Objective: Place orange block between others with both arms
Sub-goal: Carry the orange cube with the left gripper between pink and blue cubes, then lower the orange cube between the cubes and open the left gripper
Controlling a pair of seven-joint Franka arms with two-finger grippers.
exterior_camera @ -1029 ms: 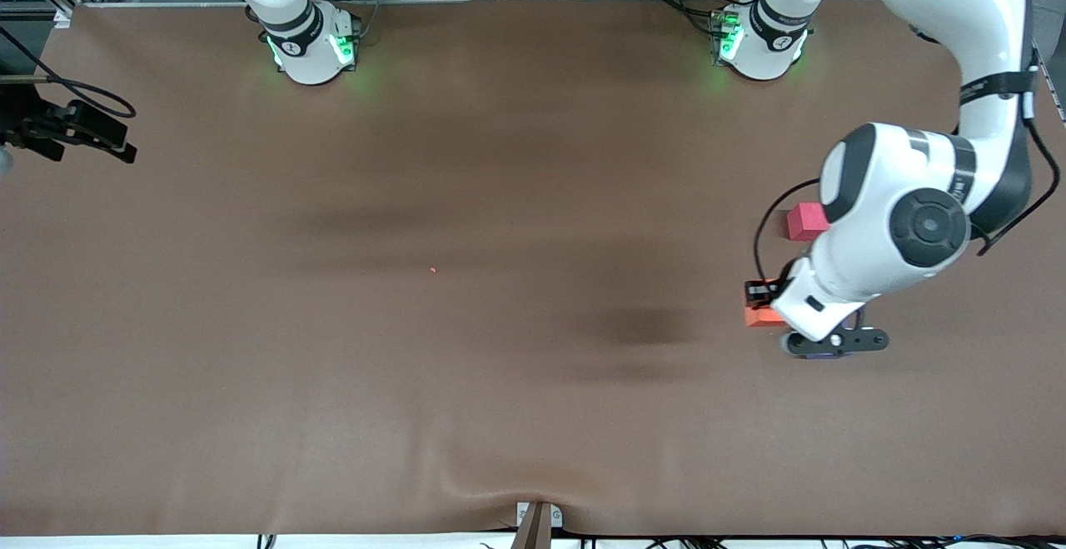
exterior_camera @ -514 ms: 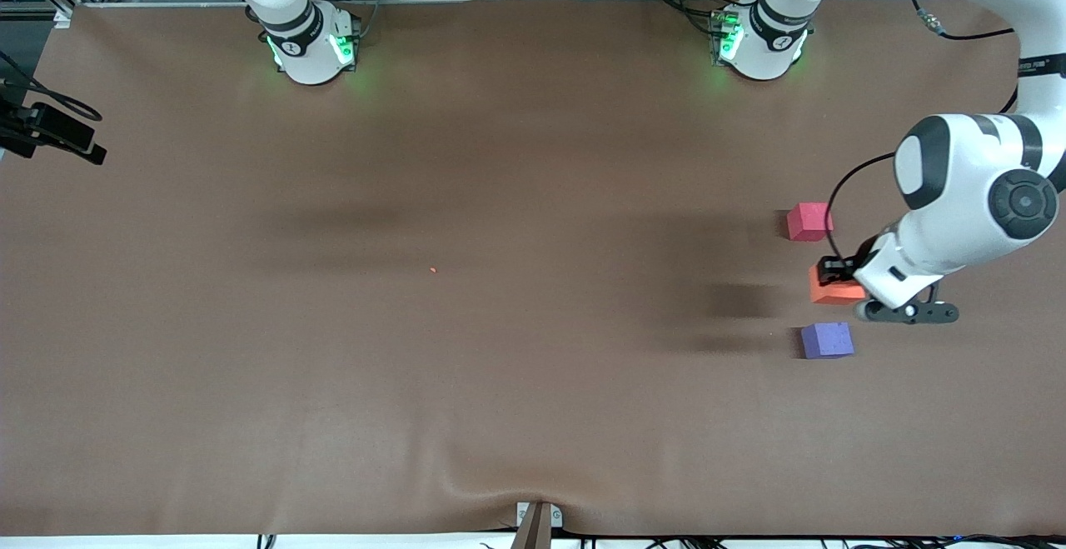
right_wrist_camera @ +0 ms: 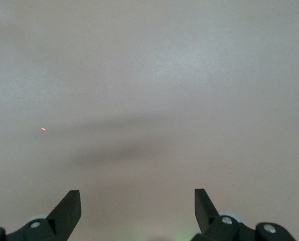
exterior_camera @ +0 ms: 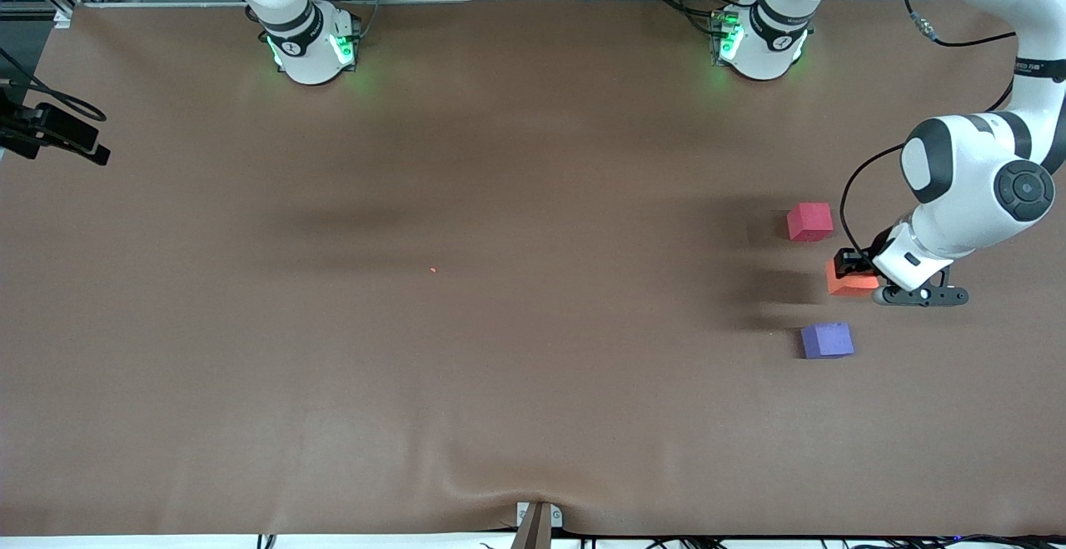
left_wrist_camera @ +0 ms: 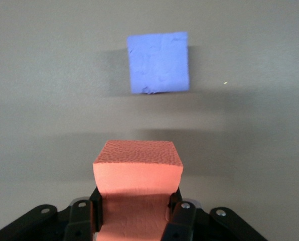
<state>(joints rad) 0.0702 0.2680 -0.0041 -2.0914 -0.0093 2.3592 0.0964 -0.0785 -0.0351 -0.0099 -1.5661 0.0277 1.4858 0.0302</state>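
Observation:
My left gripper (exterior_camera: 855, 272) is shut on the orange block (exterior_camera: 851, 284) and holds it over the gap between the other two cubes, slightly toward the left arm's end of the table. The pinkish-red cube (exterior_camera: 809, 222) lies farther from the front camera and the purple-blue cube (exterior_camera: 827, 340) nearer. In the left wrist view the orange block (left_wrist_camera: 137, 165) sits between the left gripper's (left_wrist_camera: 137, 201) black fingers, with the purple-blue cube (left_wrist_camera: 158, 63) ahead on the cloth. My right gripper (exterior_camera: 75, 145) hangs open at the right arm's end of the table, and the right wrist view shows this gripper (right_wrist_camera: 137, 193) holding nothing.
A brown cloth (exterior_camera: 500, 366) covers the table, with a ridge at its front edge (exterior_camera: 533, 499). A tiny orange speck (exterior_camera: 433, 270) lies near the middle. The arm bases (exterior_camera: 312, 45) stand along the edge farthest from the front camera.
My left arm carried the orange block toward the left arm's end of the table, uncovering the purple-blue cube, and now holds it between the two cubes. The right gripper shifted slightly.

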